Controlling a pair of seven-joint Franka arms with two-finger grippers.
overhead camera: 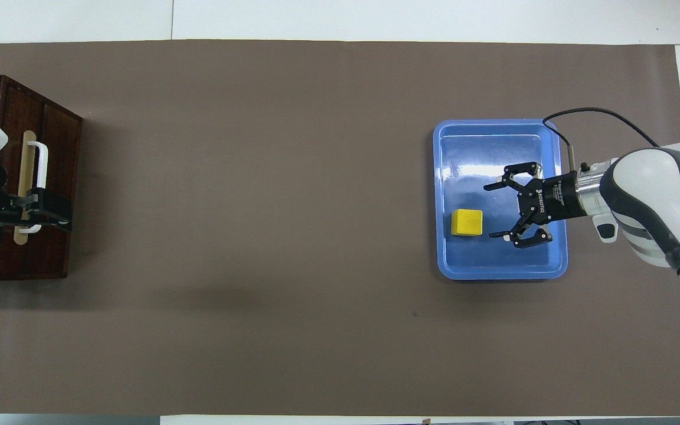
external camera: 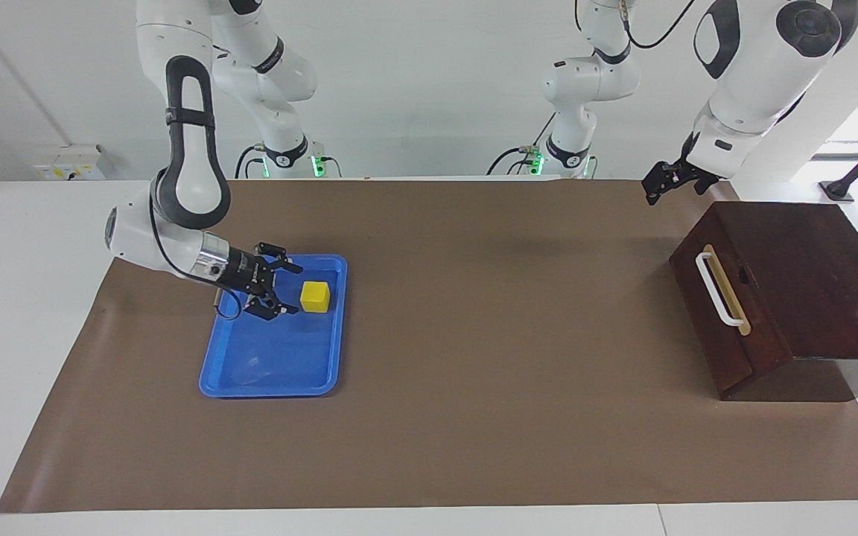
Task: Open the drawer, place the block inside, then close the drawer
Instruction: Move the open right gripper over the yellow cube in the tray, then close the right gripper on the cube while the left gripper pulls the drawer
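**Open-jawed approach to the block, drawer not yet opened**

The block (external camera: 315,296), a single yellow cube, is shown resting inside the blue tray (external camera: 250,380), toward the tray's end nearer the robots. The right gripper (external camera: 291,289) is seen low over the tray, just beside the block, with its fingers spread wide and nothing held; the block lies ahead of the fingertips and is not yet enclosed. The drawer (external camera: 727,313), one in number, is set in the dark wooden box (external camera: 816,275), which stands well apart from the tray at the left arm's end of the table; its front is flush with the box, so it is judged shut. The left gripper (external camera: 658,186) is held in the air near the box's corner nearest the robots, open and empty, and is taken to be waiting. No step of the task is judged complete: grasping, opening, placing and closing all remain. Counted: two grippers, one tray, one brown mat (external camera: 474,417).
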